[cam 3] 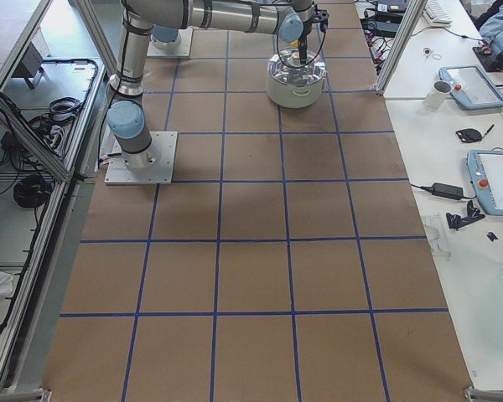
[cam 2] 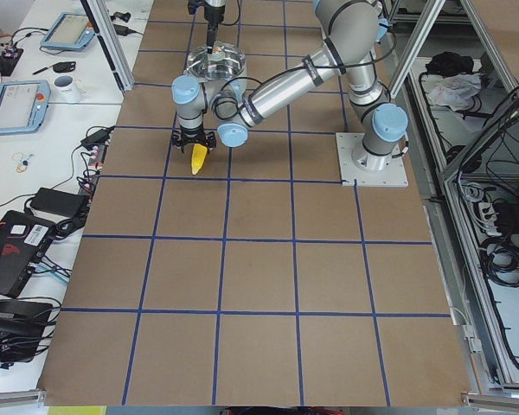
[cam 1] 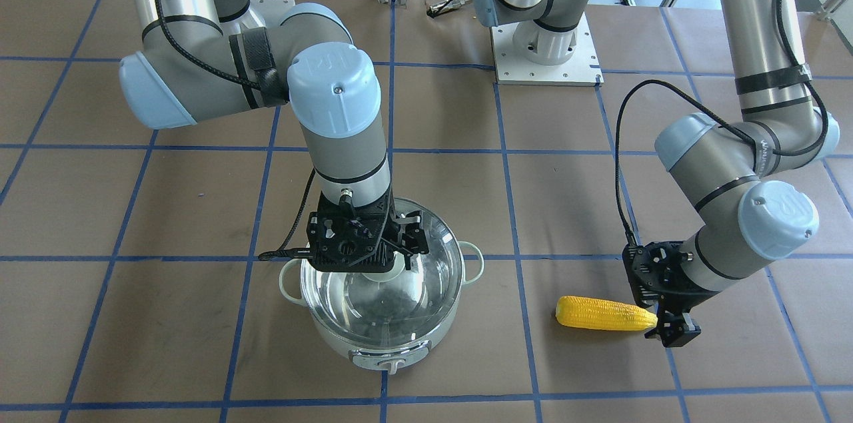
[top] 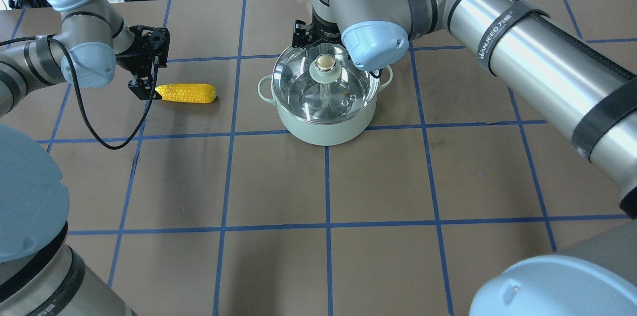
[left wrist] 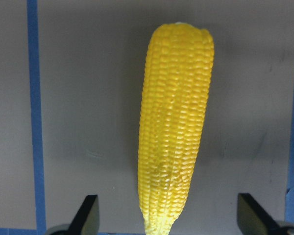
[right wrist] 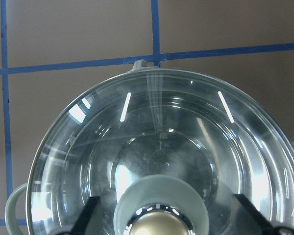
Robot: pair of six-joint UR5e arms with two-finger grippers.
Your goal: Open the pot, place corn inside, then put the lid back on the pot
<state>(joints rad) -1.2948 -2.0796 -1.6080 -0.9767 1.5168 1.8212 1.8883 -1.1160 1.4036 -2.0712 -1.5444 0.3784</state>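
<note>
The pale mint pot [top: 326, 124] stands on the table with the clear glass lid [top: 298, 77] seated on it. My right gripper [cam 1: 403, 256] hangs over the lid, open, with a finger on either side of the beige-topped knob [right wrist: 160, 210]; the fingers stand clear of it. The yellow corn [top: 186, 93] lies flat on the table to the pot's left. My left gripper [top: 145, 91] is open, low at the corn's tapered end. In the left wrist view the corn [left wrist: 176, 122] has its tip between the spread fingers [left wrist: 88, 215].
The table is brown paper with a blue tape grid. The left arm's base plate [cam 1: 546, 56] sits at the robot's side of the table, with cables behind it. Desks with tablets [cam 2: 17, 104] flank the far edge.
</note>
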